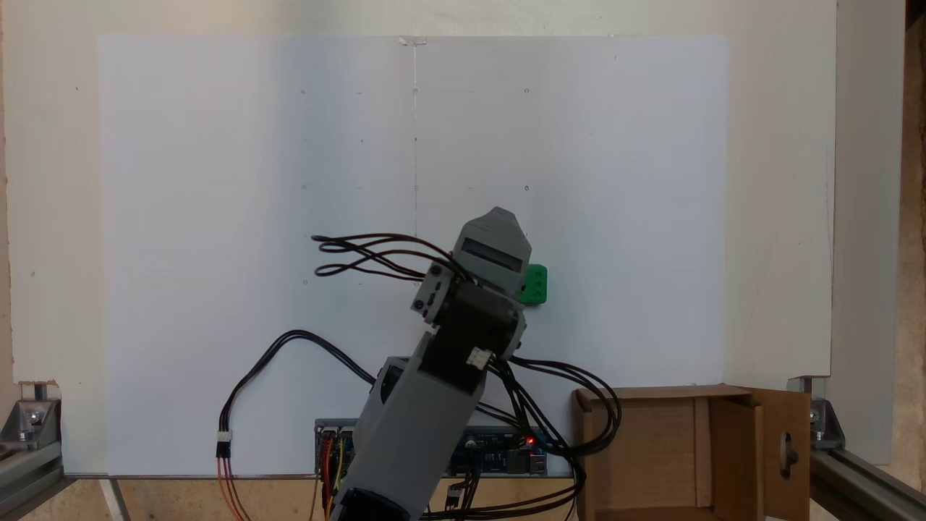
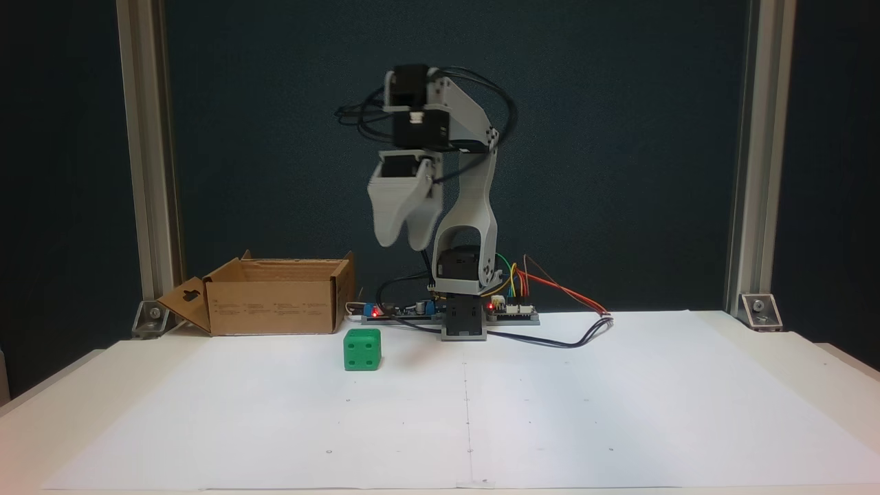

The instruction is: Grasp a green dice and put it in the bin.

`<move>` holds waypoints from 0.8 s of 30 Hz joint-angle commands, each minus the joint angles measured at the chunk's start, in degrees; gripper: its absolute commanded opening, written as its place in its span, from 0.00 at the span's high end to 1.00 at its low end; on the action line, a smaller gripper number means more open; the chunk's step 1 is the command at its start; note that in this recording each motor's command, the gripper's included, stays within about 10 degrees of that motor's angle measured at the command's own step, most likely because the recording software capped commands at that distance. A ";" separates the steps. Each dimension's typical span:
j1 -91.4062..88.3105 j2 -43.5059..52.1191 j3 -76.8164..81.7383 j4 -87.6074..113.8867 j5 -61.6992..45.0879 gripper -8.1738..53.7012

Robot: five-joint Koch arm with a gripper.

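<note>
One green dice (image 2: pixel 362 349), lower centre-left in a fixed view: bright cube, rounded corners, four pips facing camera. One bin (image 2: pixel 275 295), brown cardboard, flaps open. One gripper (image 2: pixel 400 240) raised above dice, jaws nearly together, grasping nothing.

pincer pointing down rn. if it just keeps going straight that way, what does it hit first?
Probably the white paper sheet on the table, not the green dice. The pincer hangs well above the table, tips down; the dice looks just off its line, to the left in that fixed view. Depth is unclear, so a graze is possible.

Your table (image 2: pixel 790 357) carries a white paper sheet (image 2: pixel 619 399); on it rest the green dice (image 2: pixel 362 349) and the bin (image 2: pixel 275 297).
</note>
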 commanded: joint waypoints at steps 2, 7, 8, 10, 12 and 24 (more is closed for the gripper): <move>5.45 -0.62 -4.92 6.94 -11.76 0.15; 13.97 -2.29 -5.19 6.86 -22.83 0.14; 15.38 -2.46 -5.19 6.86 -25.03 0.13; 18.02 -2.55 -5.19 6.86 -29.07 0.13; 20.48 -2.81 -5.19 6.86 -32.94 0.13; 28.74 -3.08 1.93 3.08 -42.10 0.11</move>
